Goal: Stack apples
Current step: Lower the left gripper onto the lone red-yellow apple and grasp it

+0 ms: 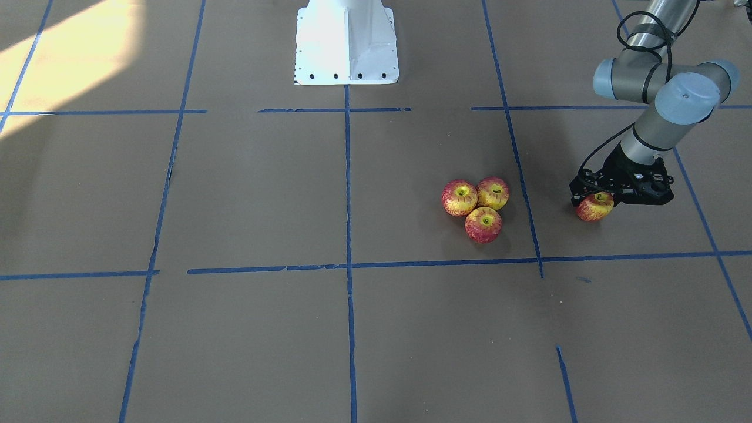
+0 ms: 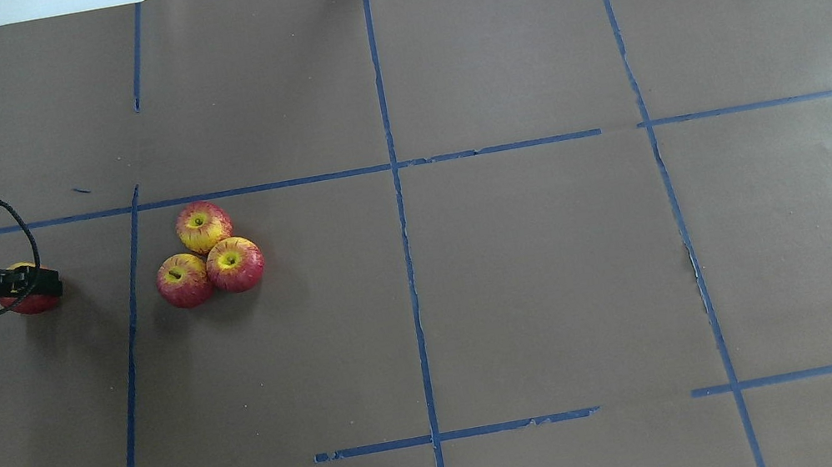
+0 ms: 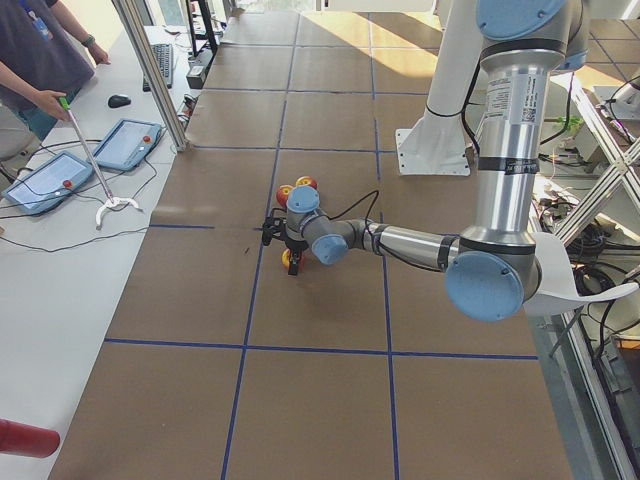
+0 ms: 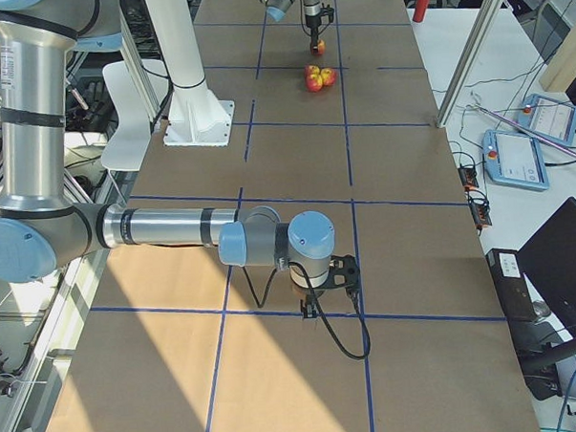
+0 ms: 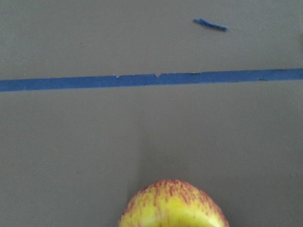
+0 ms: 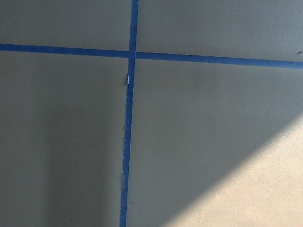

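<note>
Three apples, red with yellow streaks, sit touching in a cluster on the brown table: one [image 1: 460, 197], one [image 1: 492, 192] and one [image 1: 483, 224]; they also show in the overhead view [image 2: 203, 226]. A fourth apple [image 1: 596, 208] lies apart from them, low at the table. My left gripper [image 1: 590, 198] reaches down over it at a tilt, fingers still open and not yet gripping it. This apple fills the bottom edge of the left wrist view [image 5: 173, 205]. My right gripper [image 4: 311, 309] hangs over bare table far from the apples; I cannot tell if it is open or shut.
Blue tape lines [image 1: 348, 188] divide the brown paper cover into squares. The white robot base [image 1: 346, 41] stands at the table's robot side. The right wrist view shows only a tape crossing [image 6: 131, 54] and a patch of sunlight.
</note>
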Motion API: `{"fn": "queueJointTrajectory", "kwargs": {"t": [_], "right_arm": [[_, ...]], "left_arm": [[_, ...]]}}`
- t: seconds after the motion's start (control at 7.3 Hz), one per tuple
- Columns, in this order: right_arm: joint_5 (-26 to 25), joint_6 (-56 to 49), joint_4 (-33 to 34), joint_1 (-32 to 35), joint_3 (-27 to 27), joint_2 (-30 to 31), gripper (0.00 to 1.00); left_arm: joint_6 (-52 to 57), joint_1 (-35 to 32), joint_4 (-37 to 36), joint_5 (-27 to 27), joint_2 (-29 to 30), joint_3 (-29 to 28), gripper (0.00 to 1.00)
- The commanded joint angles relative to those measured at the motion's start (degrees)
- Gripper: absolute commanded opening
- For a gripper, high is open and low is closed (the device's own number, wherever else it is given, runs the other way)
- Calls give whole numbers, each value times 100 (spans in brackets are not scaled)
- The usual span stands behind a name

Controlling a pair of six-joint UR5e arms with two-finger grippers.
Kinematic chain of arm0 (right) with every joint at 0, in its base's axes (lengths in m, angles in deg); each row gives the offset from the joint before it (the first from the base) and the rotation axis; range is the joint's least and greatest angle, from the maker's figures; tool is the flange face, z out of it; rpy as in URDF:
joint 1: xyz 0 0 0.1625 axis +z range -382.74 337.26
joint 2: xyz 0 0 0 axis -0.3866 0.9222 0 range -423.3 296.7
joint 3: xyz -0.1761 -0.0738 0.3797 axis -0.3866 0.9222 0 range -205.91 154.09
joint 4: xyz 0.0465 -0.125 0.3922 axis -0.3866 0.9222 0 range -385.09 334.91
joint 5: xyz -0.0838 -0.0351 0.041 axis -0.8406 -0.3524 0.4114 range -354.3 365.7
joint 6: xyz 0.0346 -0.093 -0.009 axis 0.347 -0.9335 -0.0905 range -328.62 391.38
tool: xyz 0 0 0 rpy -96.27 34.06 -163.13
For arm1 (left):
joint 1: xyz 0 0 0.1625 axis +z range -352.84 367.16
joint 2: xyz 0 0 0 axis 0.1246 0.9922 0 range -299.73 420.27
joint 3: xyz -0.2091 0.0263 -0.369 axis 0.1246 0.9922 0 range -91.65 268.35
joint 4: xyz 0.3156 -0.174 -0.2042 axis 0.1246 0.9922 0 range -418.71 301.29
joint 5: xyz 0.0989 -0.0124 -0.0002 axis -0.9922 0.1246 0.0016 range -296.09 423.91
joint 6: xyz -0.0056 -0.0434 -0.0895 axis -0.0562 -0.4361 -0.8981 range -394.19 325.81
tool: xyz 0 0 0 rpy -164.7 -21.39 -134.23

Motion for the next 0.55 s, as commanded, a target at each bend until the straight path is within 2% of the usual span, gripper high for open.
{"fn": "queueJointTrajectory", "kwargs": {"t": [0.0,0.14,0.41], "right_arm": [[0,0,0,0,0,0,100],[0,0,0,0,0,0,100],[0,0,0,0,0,0,100]], "left_arm": [[15,-4,-9,53,6,19,19],[76,-30,-18,79,-11,97,11],[94,-91,-114,500,-212,622,10]]}}
